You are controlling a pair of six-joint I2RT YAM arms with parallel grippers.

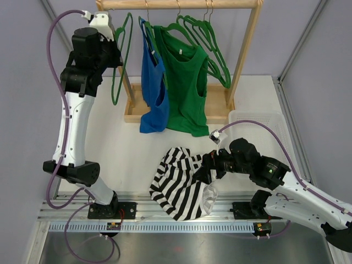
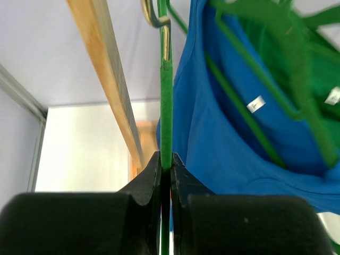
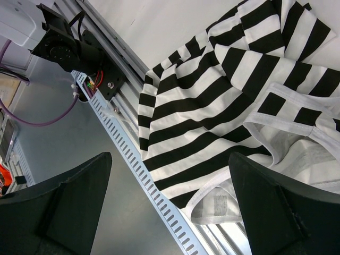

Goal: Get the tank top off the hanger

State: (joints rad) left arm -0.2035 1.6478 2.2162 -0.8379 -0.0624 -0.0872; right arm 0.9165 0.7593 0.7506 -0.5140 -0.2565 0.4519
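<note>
so, status: left gripper (image 2: 166,161) is up at the wooden rack (image 1: 181,4), jaws pinched shut on the thin wire of a bare green hanger (image 2: 166,106), the leftmost one. wrist view shows the wire running straight up out of the closed jaws to its hook at the rail, so the grip is high on the hanger and the hook carries the weight. my read is the clamp is there to stop the hanger swinging or lifting off the rail while cloth comes off it. nothing hangs on that hanger. striped tank top (image 1: 179,184) lies crumpled on the table (image 1: 132,159) at the near edge, its near side draped over the metal mounting rail (image 1: 137,212) between the arm bases, well apart from the rack. right gripper (image 3: 170,159) sits just above it with jaws spread wide, holding nothing. its camera looks down on the stripes and a white hem, no cloth between the fingers. low and open like that reads as a drop-off pose, so i'd judge the striped top as off its hanger and the step basically done. blue tank top (image 1: 154,93) and green tank top (image 1: 187,88) hang on their own hangers right of the held one, blue close beside it, which is a snag risk if the left arm pulls the hanger out sideways. white basket (image 1: 264,118) sits right of the rack.
</note>
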